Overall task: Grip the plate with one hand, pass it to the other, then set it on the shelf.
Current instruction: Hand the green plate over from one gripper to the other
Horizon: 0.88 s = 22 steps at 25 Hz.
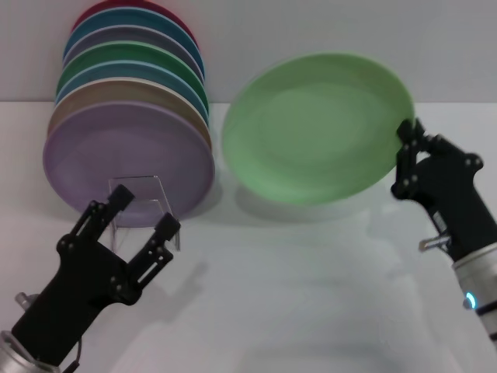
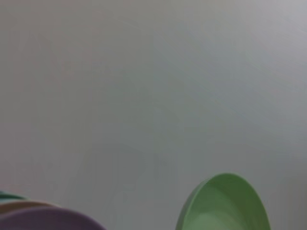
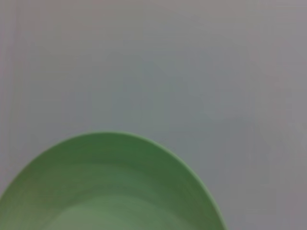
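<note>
The light mint-green plate [image 1: 318, 128] is held up above the table, tilted with its face toward me. My right gripper [image 1: 409, 138] is shut on the plate's right rim. The plate also shows in the right wrist view [image 3: 105, 191] and in the left wrist view [image 2: 223, 203]. My left gripper [image 1: 144, 214] is open and empty, low at the left, just in front of the shelf [image 1: 141, 203]. The shelf is a small metal wire rack that carries a row of plates standing on edge.
Several plates stand in the rack at the back left: a lilac plate [image 1: 116, 159] in front, then tan, blue, darker green [image 1: 132, 66] and red ones behind. A pale wall stands behind the white table [image 1: 311, 295].
</note>
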Available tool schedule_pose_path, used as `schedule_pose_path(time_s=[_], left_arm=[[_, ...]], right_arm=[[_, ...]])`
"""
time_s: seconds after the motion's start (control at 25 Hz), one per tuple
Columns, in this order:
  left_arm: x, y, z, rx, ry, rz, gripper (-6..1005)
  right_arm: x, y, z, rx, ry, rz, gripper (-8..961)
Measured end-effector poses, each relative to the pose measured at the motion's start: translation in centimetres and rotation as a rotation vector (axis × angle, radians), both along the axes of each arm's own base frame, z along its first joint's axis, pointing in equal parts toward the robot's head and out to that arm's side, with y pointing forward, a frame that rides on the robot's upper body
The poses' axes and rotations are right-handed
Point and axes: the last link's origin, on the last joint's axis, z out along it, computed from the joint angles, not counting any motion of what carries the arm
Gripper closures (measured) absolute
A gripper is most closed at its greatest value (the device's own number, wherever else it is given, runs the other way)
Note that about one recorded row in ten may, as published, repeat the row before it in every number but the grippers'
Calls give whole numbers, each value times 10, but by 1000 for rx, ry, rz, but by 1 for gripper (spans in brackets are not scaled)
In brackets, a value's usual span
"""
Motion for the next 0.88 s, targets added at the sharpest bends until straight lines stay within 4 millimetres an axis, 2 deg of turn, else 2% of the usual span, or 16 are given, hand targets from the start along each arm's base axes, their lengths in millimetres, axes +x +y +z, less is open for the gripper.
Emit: schedule_pose_path(time_s=[0.12,0.52,0.88], left_arm=[[-2,4,-8,-32,35,20,196],[-1,10,-19,-72,86,41,195],[-2,14,-22,-56,123,55,195]], right_arm=[[-2,-15,-9,-25,-2,22,937],[-18,-44,-28,-60,-26,67,937],[-24,-57,-34,-33,-72,53,936]])
